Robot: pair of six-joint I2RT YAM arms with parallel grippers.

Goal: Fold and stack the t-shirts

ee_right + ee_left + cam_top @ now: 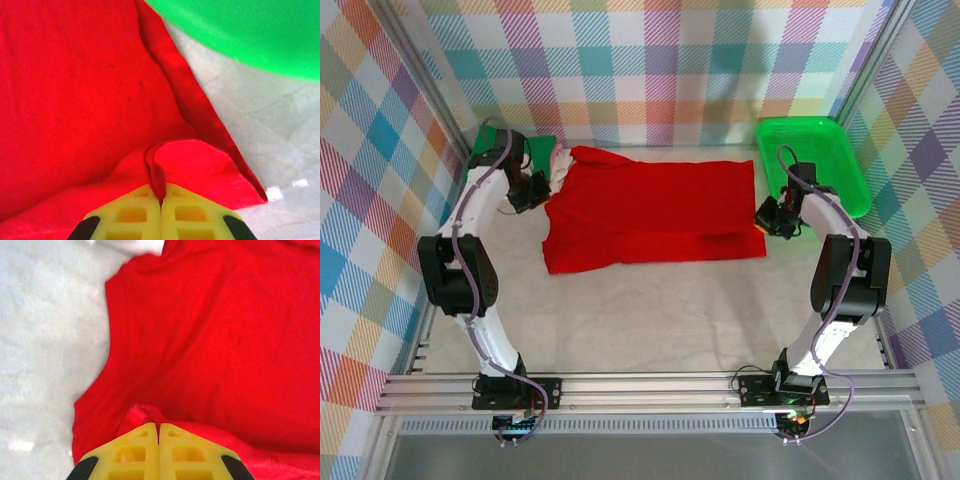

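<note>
Pale table [650, 320], left claw [159, 429] shut but empty above red t-shirt [650, 210], right claw [161, 191] pinching it (jaws pressed together)

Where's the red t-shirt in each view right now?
Top external: red t-shirt spread across mid-table, between left gripper and right gripper.
Left wrist: covers centre and right, bunched beneath the left gripper's tips.
Right wrist: covers the left, edge pinched in the right gripper.
Shared landmark: pale table beside the cloth.

A robotics lab test cell: checked cloth walls [650, 60] box in a pale surface [650, 320]. Aluminium rails [650, 385] frame its near edge, carrying the cabled left arm [470, 260] and right arm [840, 270].
</note>
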